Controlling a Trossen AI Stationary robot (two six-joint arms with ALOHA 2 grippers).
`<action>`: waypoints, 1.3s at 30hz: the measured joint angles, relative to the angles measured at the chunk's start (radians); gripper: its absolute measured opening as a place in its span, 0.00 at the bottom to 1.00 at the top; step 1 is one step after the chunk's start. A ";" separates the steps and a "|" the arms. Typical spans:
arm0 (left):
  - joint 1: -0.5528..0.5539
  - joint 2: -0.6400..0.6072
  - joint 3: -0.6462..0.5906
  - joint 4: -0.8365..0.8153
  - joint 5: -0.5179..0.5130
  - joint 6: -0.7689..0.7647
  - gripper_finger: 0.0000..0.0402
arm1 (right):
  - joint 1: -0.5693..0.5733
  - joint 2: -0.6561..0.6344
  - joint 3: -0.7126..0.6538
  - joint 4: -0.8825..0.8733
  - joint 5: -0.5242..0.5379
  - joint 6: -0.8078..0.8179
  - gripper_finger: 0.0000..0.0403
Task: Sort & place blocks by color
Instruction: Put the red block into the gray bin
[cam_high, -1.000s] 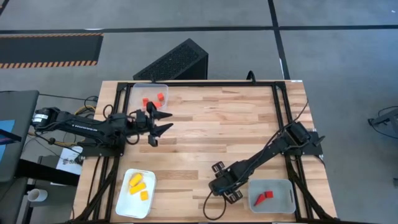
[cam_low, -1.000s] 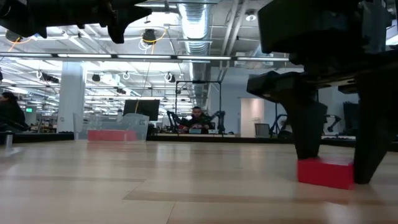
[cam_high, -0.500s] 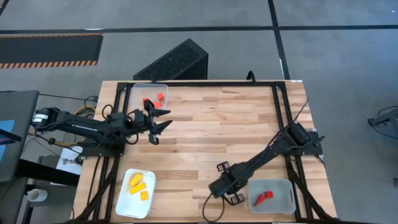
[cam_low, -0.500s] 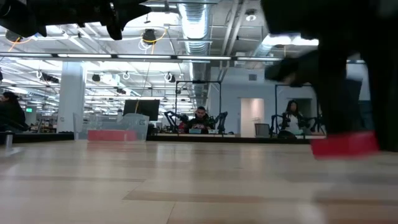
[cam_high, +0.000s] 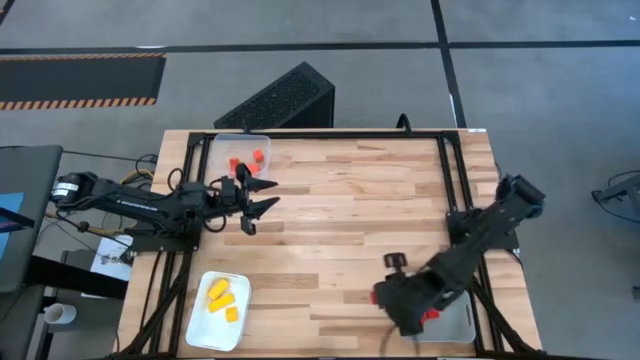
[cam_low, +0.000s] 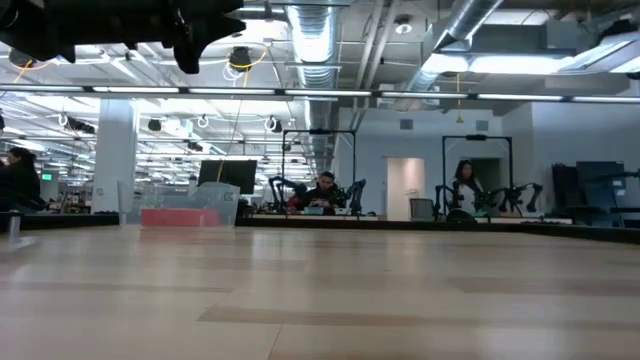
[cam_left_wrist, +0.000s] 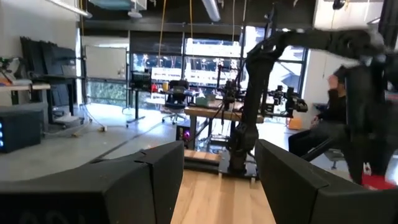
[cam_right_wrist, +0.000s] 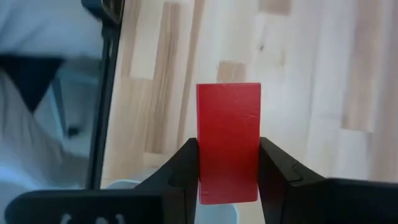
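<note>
Above the wooden table (cam_high: 350, 200), right fingers (cam_right_wrist: 273, 165) clamp a red block (cam_right_wrist: 228, 142); left fingers (cam_left_wrist: 155, 180) gape, empty.

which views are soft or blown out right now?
Left wrist view: right arm smeared by motion, windows behind glare bright. Right wrist view: red block between the right gripper fingers sharp, tray edge blurred. Low view: ceiling lights glare. High view: evenly lit.

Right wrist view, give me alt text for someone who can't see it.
A red block stands clamped between the right end effector's two dark fingers, above the light wooden table. A black frame rail runs along the table's edge, with blurred pale shapes beyond it.
</note>
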 joint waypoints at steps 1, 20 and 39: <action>0.000 0.006 0.000 0.002 0.001 -0.007 0.46 | 0.021 -0.022 -0.001 -0.007 0.036 0.036 0.30; 0.000 0.053 0.000 0.146 0.022 0.035 0.46 | 0.326 -0.096 -0.391 0.226 0.087 0.766 0.32; 0.000 0.053 0.025 0.167 0.073 0.019 0.46 | 0.302 -0.154 -0.391 0.183 0.286 0.737 0.67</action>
